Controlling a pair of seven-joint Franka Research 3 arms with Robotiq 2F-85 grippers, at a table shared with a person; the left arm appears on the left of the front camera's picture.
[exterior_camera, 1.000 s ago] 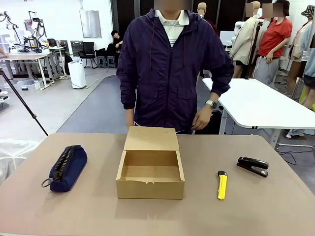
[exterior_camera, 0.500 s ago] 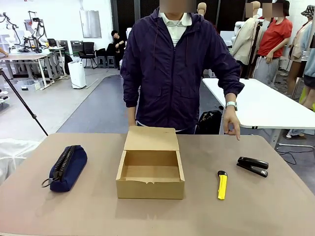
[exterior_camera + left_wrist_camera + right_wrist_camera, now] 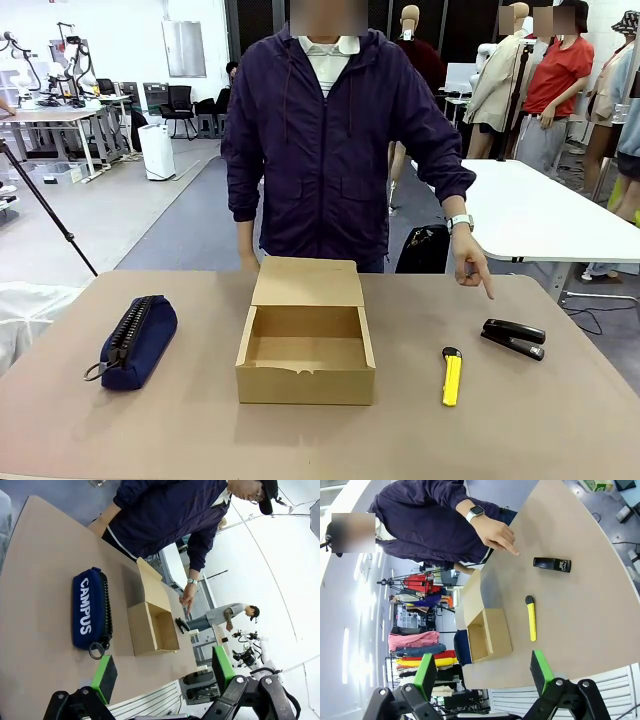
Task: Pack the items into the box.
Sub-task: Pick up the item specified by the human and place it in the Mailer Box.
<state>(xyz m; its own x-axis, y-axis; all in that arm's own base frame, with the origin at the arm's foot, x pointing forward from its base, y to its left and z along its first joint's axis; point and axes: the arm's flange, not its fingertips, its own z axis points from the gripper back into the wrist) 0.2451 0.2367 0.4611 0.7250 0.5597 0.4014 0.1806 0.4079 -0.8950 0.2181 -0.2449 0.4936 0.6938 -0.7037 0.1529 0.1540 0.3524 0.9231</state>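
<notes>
Both claws spread wide, gripping nothing: left claw (image 3: 164,672) hanging over the tabletop (image 3: 40,605) on the side of the navy CAMPUS pencil case (image 3: 89,609), right claw (image 3: 483,672) over the knife side. Nearest on the tabletop: yellow utility knife (image 3: 452,377), black tip at its far end, lying right of the cardboard box (image 3: 305,385), apart from it. Box at centre, flap lid open and tilted back. Pencil case well left of box. Black stapler (image 3: 513,338) just beyond and right of knife, not touching. Both items outside the box. Farther back: person's hand (image 3: 470,262), index finger pointing down toward stapler. Person in dark purple jacket standing behind box.
</notes>
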